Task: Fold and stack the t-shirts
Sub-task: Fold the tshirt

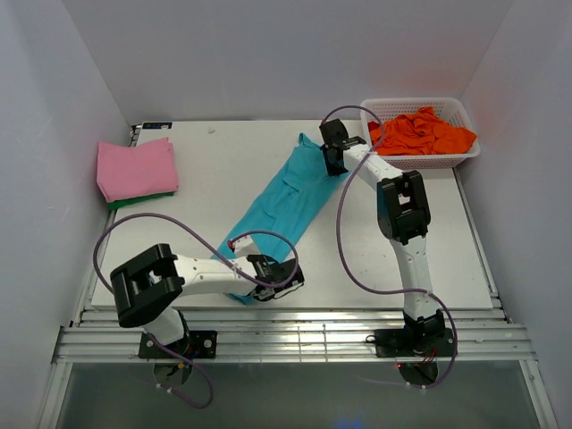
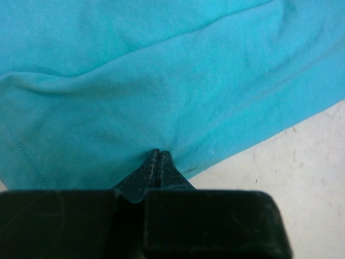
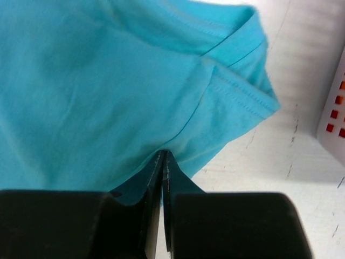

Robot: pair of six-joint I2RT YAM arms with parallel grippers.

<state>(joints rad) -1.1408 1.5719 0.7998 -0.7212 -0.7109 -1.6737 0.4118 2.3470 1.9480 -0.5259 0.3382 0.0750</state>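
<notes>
A teal t-shirt (image 1: 286, 201) lies stretched in a long diagonal band across the table, folded lengthwise. My left gripper (image 1: 268, 273) is shut on its near lower end, and the left wrist view shows the closed tips (image 2: 158, 152) pinching the teal cloth (image 2: 161, 81). My right gripper (image 1: 332, 161) is shut on the far upper end by a sleeve hem, and the right wrist view shows the closed tips (image 3: 163, 154) biting the cloth (image 3: 108, 91). A folded pink t-shirt (image 1: 136, 168) lies on a folded green one (image 1: 143, 200) at the far left.
A white basket (image 1: 465, 154) at the back right holds crumpled orange t-shirts (image 1: 422, 132); its wall shows in the right wrist view (image 3: 334, 113). White enclosure walls stand on three sides. Purple cables loop beside both arms.
</notes>
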